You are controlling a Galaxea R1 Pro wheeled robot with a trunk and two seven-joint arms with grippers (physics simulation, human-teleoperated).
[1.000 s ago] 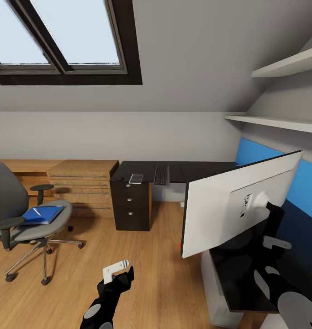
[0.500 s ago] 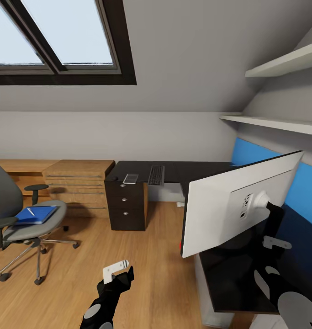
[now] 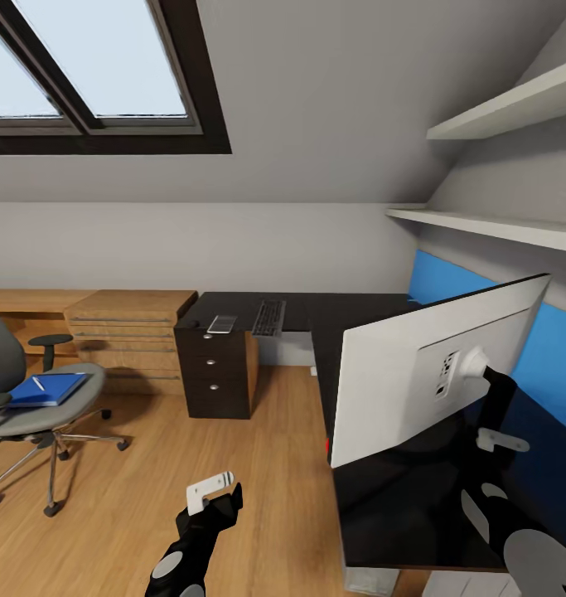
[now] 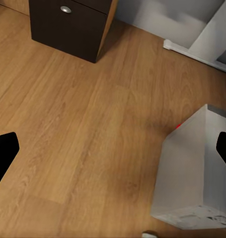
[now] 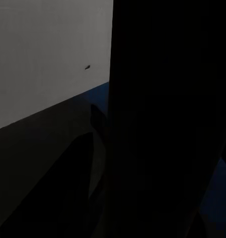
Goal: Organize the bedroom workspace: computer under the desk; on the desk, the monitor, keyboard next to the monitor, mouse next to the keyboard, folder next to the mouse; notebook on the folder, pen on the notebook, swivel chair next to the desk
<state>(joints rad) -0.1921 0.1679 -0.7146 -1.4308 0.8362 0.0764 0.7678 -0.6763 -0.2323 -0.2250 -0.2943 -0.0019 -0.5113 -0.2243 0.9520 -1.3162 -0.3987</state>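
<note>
Head view: monitor (white back) before desk.

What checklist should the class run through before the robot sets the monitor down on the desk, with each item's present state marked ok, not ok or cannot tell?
1. Monitor over the desk top: ok; in the head view its lower edge is above the black surface.
2. Right gripper's hold on the monitor stand: cannot tell; the arm rises in front of the stand, but the fingers are hidden.
3. Landing spot bare: ok as far as visible; the keyboard lies farther along the desk.
4. Left gripper out of the way: ok; it is open, over the floor.
5. Computer under the desk: cannot tell; it stands on the floor by the desk's near end.
6. Folder moved: not ok; it is on the swivel chair.
</note>
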